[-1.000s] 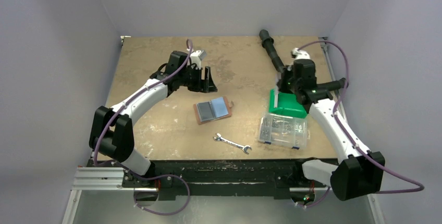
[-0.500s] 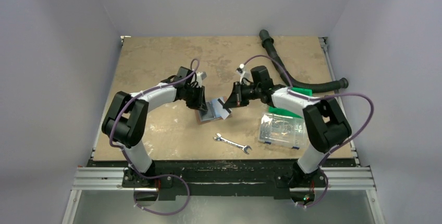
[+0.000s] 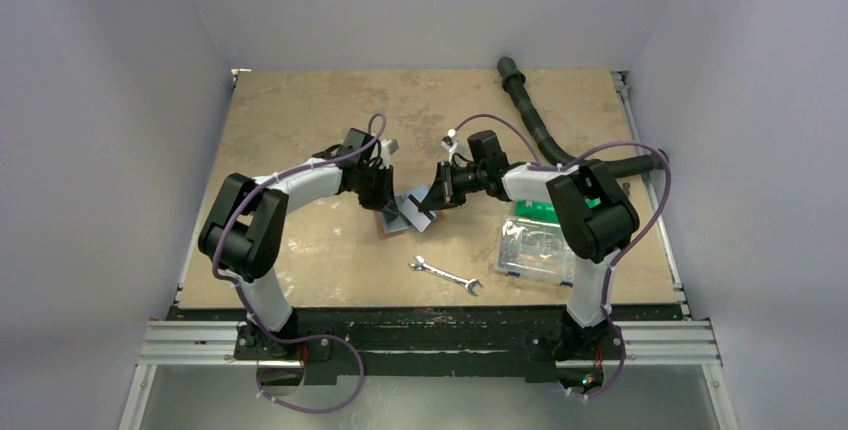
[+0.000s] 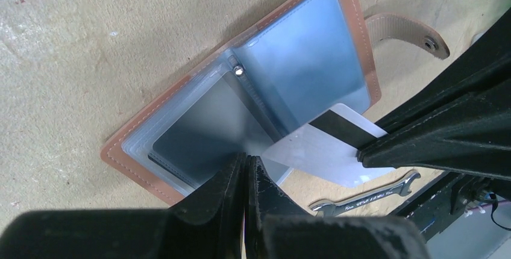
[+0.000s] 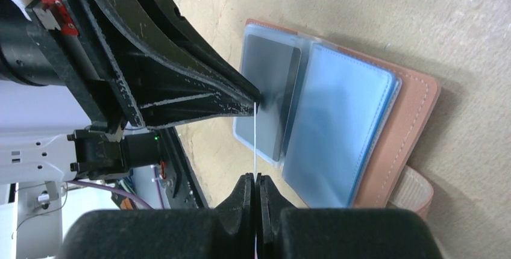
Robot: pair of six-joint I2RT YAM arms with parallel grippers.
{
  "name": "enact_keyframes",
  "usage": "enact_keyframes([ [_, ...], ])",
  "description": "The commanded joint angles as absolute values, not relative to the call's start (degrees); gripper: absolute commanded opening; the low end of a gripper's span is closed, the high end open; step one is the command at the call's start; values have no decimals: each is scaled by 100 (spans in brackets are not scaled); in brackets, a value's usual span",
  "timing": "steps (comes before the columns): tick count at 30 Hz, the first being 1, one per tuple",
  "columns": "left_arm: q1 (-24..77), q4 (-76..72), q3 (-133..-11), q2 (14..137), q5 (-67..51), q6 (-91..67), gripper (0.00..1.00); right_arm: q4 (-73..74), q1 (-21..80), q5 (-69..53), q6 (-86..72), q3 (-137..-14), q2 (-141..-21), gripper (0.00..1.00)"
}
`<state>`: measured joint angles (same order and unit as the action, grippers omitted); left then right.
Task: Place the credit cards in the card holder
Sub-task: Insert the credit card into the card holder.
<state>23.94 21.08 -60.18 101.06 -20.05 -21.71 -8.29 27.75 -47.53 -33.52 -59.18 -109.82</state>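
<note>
A: State of left gripper?
B: Closed tight. Fingertips are set at the clear sleeve of the open reddish-brown leather bifold card holder.
A: And right gripper?
B: Clamped on a thin pale black-striped plastic credit card, which is held out ahead over the holder.

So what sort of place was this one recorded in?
Probably a robotics lab test cell: a scuffed board table boxed in by plain pale walls, the left arm and right arm bolted to a metal rail, and mismatched props like a wrench and a clear parts box.

Tan tabletop, plain grey walls around.
</note>
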Motion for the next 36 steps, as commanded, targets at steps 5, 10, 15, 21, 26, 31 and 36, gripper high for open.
enact_keyframes([
  [5,2352,2617,-5972,10323,-1029,-1792,0,-913,2766,-4849,-3196,-6274,-11056,0],
  [10,2355,2640,-5951,10345,-1011,-1758,0,-740,2749,-4710,-3071,-6267,-11116,0],
  [15,2355,2652,-5945,10336,-976,-1740,0,-666,2684,-4549,-3019,-6169,-11045,0],
  [21,2353,2653,-5950,10349,-984,-1723,0,-596,2653,-4524,-2940,-6126,-11089,0],
  [26,2355,2641,-5945,10327,-992,-1733,0,-611,2653,-4517,-2918,-6111,-11209,0],
  [31,2355,2635,-5933,10316,-993,-1741,0,-670,2662,-4631,-2905,-6146,-11320,0],
  [36,2355,2630,-5930,10307,-1001,-1753,0,-882,2667,-4717,-3000,-6194,-11482,0],
])
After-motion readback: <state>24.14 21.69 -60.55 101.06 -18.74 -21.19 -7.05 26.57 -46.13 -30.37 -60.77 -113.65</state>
